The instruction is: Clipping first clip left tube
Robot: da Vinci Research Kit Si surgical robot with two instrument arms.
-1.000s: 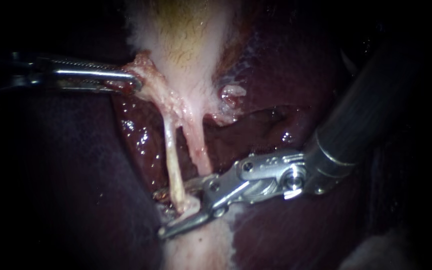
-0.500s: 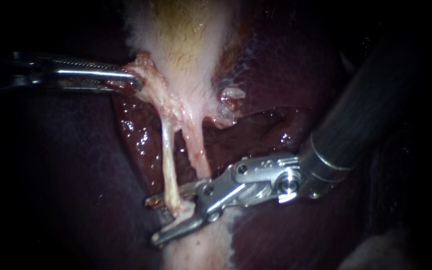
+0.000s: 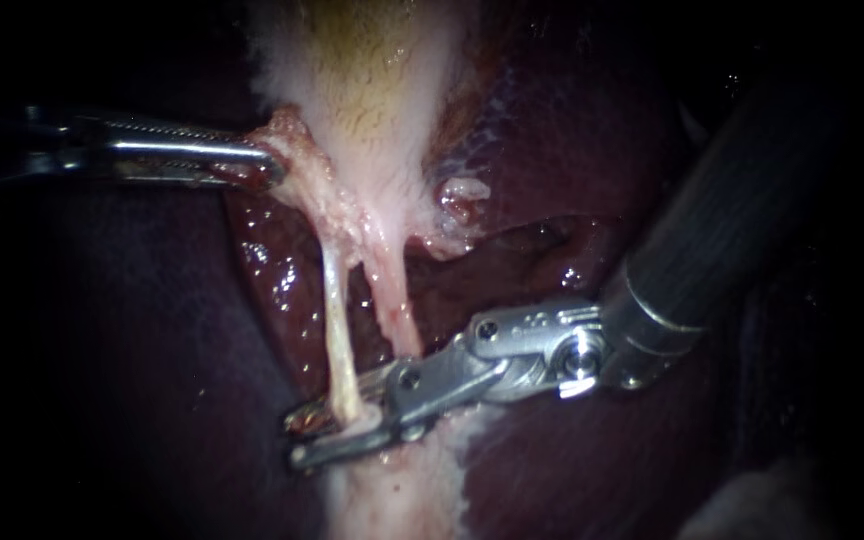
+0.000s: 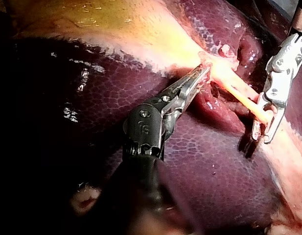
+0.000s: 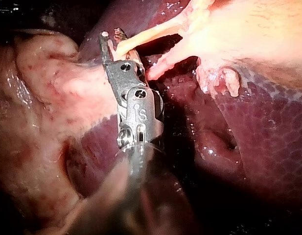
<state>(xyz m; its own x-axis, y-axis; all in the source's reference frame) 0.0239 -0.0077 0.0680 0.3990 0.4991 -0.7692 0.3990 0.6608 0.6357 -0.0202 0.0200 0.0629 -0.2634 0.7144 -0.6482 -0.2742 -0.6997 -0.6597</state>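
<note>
Two pale tubes run down from the gallbladder (image 3: pixel 372 90): the thin left tube (image 3: pixel 337 310) and the thicker right tube (image 3: pixel 392 295). My right instrument (image 3: pixel 337 428) comes in from the right, and its jaws are shut on the lower end of the left tube, one on each side. No clip shows apart from the jaws. My left instrument (image 3: pixel 257 162) is shut on a fold of tissue at the gallbladder's neck, held out to the left. In the left wrist view its jaws (image 4: pixel 198 81) hold that fold, and the right instrument (image 4: pixel 264 128) lies ahead on the tube (image 4: pixel 241 97).
Dark red liver (image 3: pixel 552 150) surrounds the tubes on both sides. A small pale tag of tissue (image 3: pixel 462 190) sits right of the tubes. Whitish tissue (image 3: pixel 392 495) lies under the right instrument's jaws. Its thick dark shaft (image 3: pixel 742 200) crosses the upper right.
My right instrument slid a little left along the tissue, and its jaws went from wide open to closed around the left tube. My left instrument kept still.
</note>
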